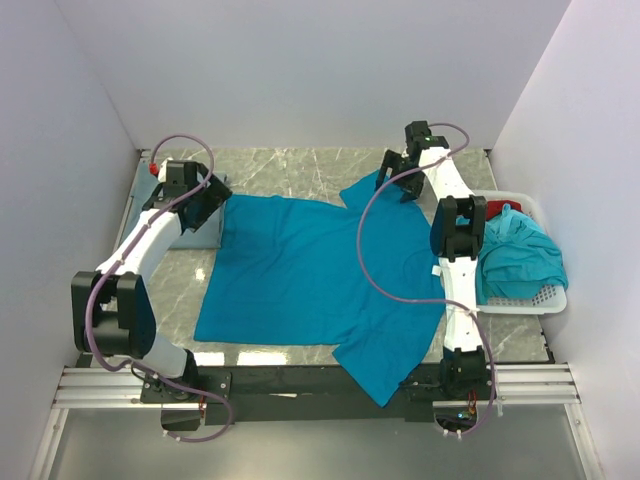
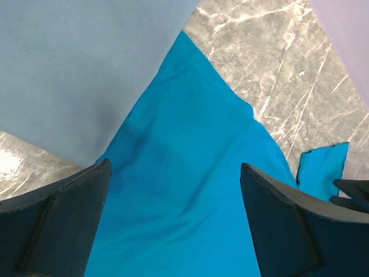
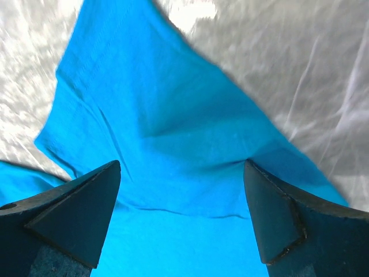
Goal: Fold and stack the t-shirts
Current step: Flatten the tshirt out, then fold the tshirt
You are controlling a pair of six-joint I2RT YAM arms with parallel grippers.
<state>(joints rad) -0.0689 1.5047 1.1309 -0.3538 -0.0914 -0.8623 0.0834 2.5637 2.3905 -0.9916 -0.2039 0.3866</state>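
A bright teal-blue t-shirt [image 1: 300,270] lies spread flat on the marble table, one sleeve at the far right, the other hanging over the near edge. My left gripper [image 1: 212,196] is open above the shirt's far left corner; its wrist view shows the cloth [image 2: 190,190] between the spread fingers [image 2: 63,213]. My right gripper [image 1: 393,182] is open over the far sleeve [image 3: 155,121], fingers [image 3: 288,219] wide apart, nothing held. More teal shirts [image 1: 520,250] are heaped in the basket at the right.
A white perforated basket [image 1: 545,298] stands at the right edge. A grey-blue folded cloth [image 1: 195,232] lies at the far left under my left arm, also in the left wrist view [image 2: 75,75]. White walls close in on three sides.
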